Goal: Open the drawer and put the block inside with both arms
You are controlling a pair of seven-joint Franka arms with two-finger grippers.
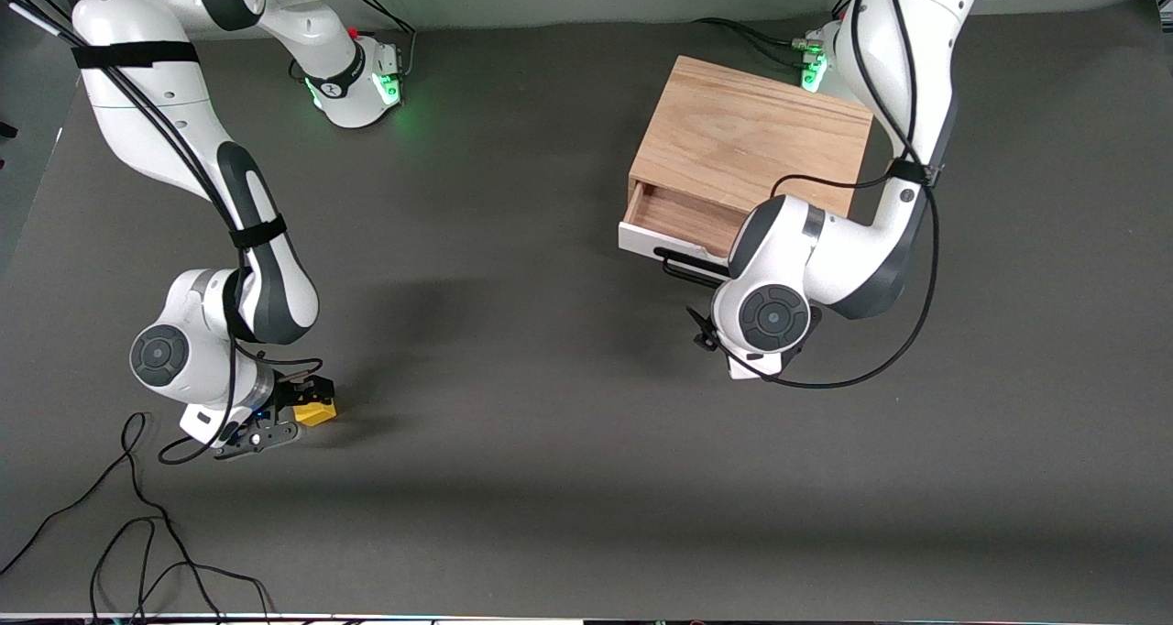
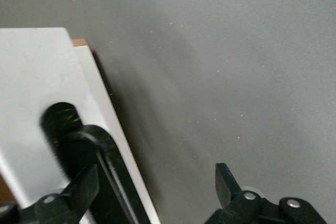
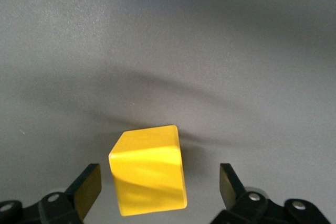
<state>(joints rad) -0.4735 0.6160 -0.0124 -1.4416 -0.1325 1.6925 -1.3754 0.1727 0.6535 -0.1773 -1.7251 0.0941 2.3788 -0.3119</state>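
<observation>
The light oak box point(image 1: 751, 135) stands toward the left arm's end of the table. Its drawer point(image 1: 683, 217) is pulled partly out, showing the wooden inside, the white front point(image 2: 37, 98) and the black bar handle point(image 1: 683, 266). My left gripper point(image 2: 155, 182) is open at the drawer front. The handle point(image 2: 107, 174) lies beneath and beside one of its fingers. The yellow block point(image 1: 318, 412) sits on the table toward the right arm's end. My right gripper point(image 3: 157, 184) is open and low around the block point(image 3: 149, 174), with a gap on each side.
Loose black cables point(image 1: 137, 533) lie on the dark grey table point(image 1: 513, 378) near the front edge at the right arm's end. The left arm's wrist point(image 1: 774, 318) hangs over the drawer front and hides part of the handle.
</observation>
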